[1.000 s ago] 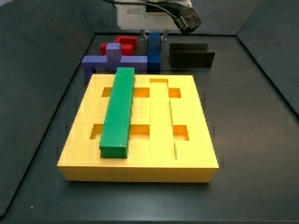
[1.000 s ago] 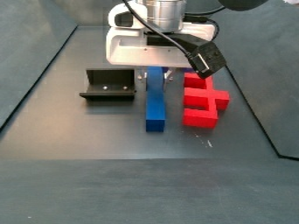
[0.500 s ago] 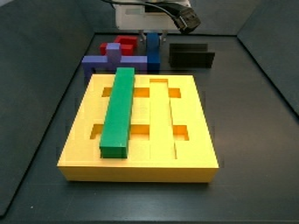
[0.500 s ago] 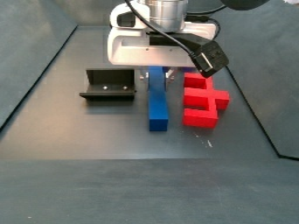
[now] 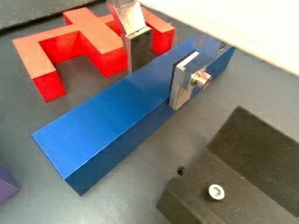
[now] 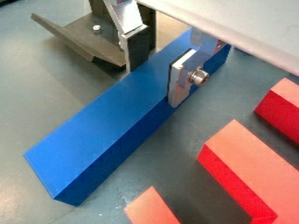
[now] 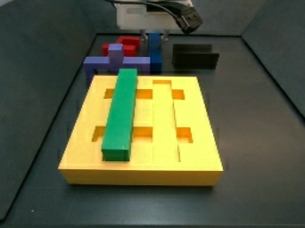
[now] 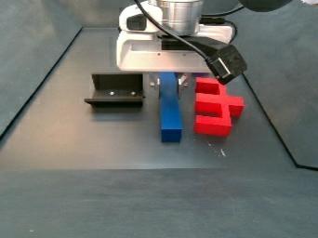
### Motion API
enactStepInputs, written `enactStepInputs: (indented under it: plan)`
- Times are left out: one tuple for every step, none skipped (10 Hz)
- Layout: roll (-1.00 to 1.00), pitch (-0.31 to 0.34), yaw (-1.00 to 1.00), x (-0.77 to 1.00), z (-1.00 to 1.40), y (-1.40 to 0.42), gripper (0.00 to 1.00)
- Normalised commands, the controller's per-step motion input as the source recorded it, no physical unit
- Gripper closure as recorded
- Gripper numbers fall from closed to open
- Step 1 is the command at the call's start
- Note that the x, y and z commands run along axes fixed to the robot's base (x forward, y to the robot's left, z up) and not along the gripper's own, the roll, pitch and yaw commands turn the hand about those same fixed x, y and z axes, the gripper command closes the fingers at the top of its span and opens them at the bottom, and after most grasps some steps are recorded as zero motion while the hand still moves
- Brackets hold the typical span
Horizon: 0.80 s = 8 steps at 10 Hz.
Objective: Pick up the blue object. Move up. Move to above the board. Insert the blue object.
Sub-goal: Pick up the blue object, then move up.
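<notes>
The gripper (image 6: 158,54) sits at the top of the side view, its two fingers clamped on the middle of the blue bar (image 6: 122,121) for lifting. The yellow board (image 7: 197,151) waits in the middle of the frame, with a slot free beside the green bar (image 7: 120,113).

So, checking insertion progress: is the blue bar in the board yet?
Out. The blue object lies on the floor beside the red block, the gripper straddling it; the board holds only the green bar.

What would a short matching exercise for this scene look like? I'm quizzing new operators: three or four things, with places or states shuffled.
Things:
1. blue object
2. green bar
3. red block
4. fixture

Places:
A. lying in a slot of the board
B. on the floor, beside the blue object, untouched
C. between the gripper fingers
D. dark bracket on the blue object's other side

Pairs: 1-C, 2-A, 3-B, 4-D
</notes>
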Motion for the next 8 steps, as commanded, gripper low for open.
enactStepInputs:
  plan:
    - [0.0,0.0,0.0,0.0,0.0,0.0,1.0]
    - [0.0,0.0,0.0,0.0,0.0,0.0,1.0]
    - [0.0,0.0,0.0,0.0,0.0,0.0,1.0]
    - [0.0,0.0,0.0,0.0,0.0,0.0,1.0]
    - [0.0,0.0,0.0,0.0,0.83,0.0,1.0]
    - [0.0,0.006,-0.01,-0.02,0.83,0.01,1.0]
    - [0.01,0.014,-0.01,-0.06,0.71,0.01,1.0]
    - [0.04,-0.025,-0.01,-0.04,0.3,0.01,1.0]
